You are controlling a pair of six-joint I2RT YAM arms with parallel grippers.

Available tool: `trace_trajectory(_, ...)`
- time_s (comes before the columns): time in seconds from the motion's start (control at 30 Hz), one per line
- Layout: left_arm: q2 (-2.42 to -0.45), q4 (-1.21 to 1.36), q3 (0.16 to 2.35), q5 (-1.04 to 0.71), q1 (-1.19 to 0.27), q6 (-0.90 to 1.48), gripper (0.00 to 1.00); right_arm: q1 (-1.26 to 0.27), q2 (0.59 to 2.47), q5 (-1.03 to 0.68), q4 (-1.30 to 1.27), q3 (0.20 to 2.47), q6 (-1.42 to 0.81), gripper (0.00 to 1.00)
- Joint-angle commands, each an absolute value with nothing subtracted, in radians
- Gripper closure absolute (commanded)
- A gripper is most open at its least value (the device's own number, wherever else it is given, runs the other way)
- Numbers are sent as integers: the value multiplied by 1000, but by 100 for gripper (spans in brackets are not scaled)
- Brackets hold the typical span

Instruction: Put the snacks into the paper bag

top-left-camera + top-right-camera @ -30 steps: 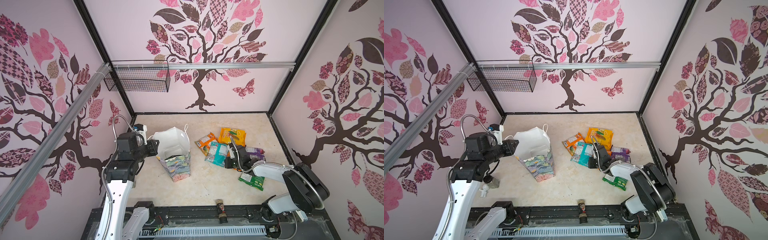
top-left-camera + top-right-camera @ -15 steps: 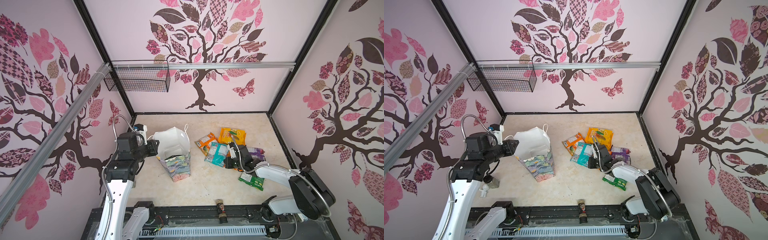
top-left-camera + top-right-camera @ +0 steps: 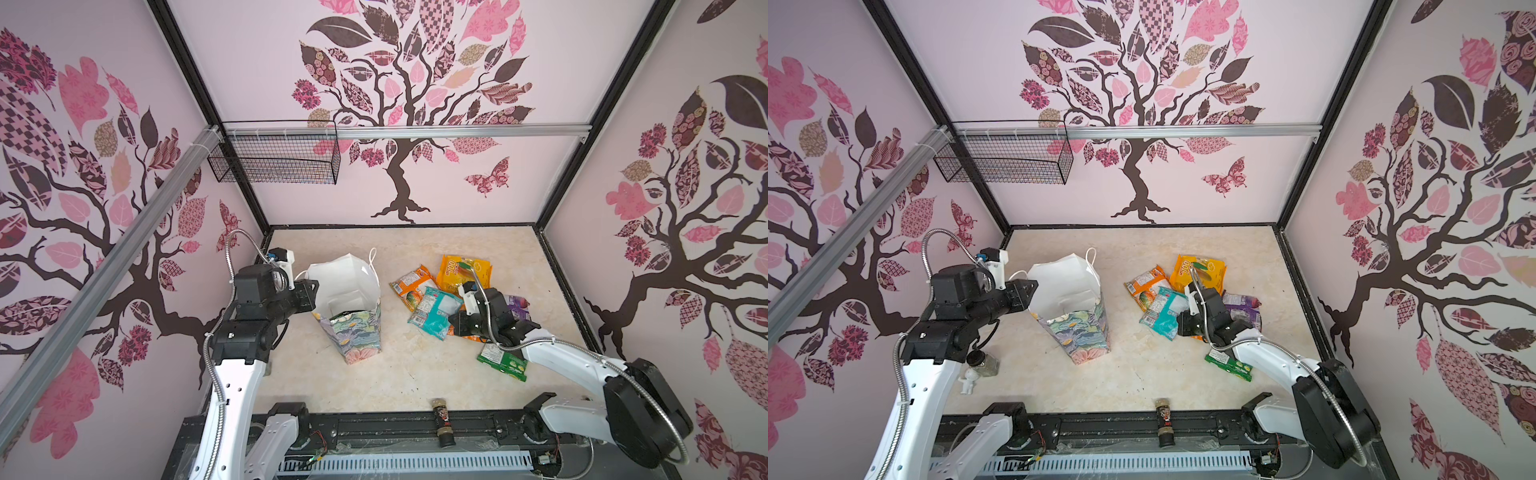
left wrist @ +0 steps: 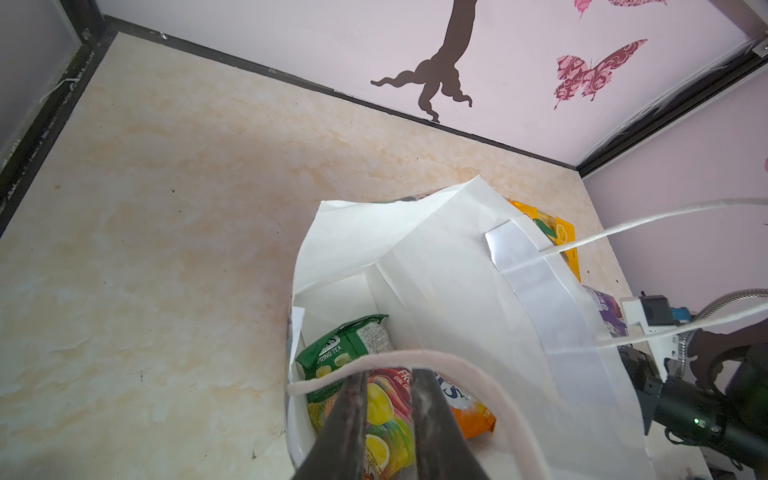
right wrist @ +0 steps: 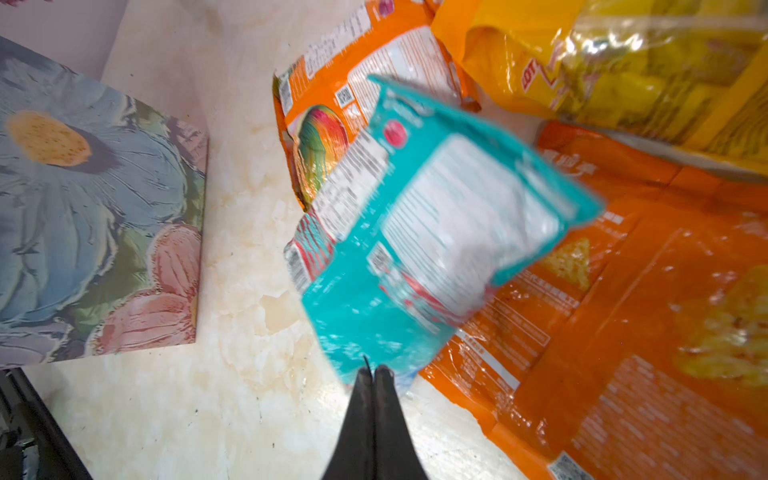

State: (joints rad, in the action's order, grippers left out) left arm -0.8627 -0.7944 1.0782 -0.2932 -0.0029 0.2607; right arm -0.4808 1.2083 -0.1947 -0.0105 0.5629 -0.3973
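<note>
- In both top views, a paper bag (image 3: 353, 332) (image 3: 1077, 332) is seen standing upright and open near the middle of the table. Loose snacks (image 3: 465, 272) (image 3: 1200, 270) are heaped close by on its right. The left gripper (image 3: 311, 289) (image 3: 1030, 289) is placed at the bag's rim. The right gripper (image 3: 455, 326) (image 3: 1183, 326) is placed at the near corner of a teal packet (image 3: 434, 309) (image 3: 1163, 309).
- In the left wrist view, the left gripper (image 4: 388, 372) is shown with its jaws slightly apart. A cord handle (image 4: 415, 357) is draped across the tips, and nothing is seen pinched. A green packet (image 4: 345, 345) and two more are seen lying on the bag's floor.
- In the right wrist view, the right gripper (image 5: 374, 374) is shown closed on one sealed edge of the teal packet (image 5: 436, 232). The packet is blurred and seems raised above a large orange packet (image 5: 623, 332).
- The teal packet is judged light, limp and slick. Its flat sealed edge is judged the best place to be held, and some sway is to be expected. The bag is judged thin and easily tipped.
</note>
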Motion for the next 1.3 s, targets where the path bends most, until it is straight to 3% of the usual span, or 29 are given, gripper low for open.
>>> trace_trajectory(0.0, -856, -777, 1064, -299, -6, 256, 77, -476, 1143, -209, 6, 569, -409, 100)
trace_trajectory(0.3, -853, -779, 1065, -301, -6, 254, 77, -477, 1129, -170, 64, 611, -427, 100)
trace_trajectory(0.43, -850, -777, 1063, -298, -6, 255, 77, -476, 1167, -234, 14, 537, -484, 71)
trace_trajectory(0.53, -849, -776, 1061, -298, -6, 254, 77, -476, 1183, -278, -57, 462, -531, 62)
trace_trajectory(1.27, -855, -776, 1063, -295, -6, 252, 77, -478, 1375, -380, -339, 376, -635, 49)
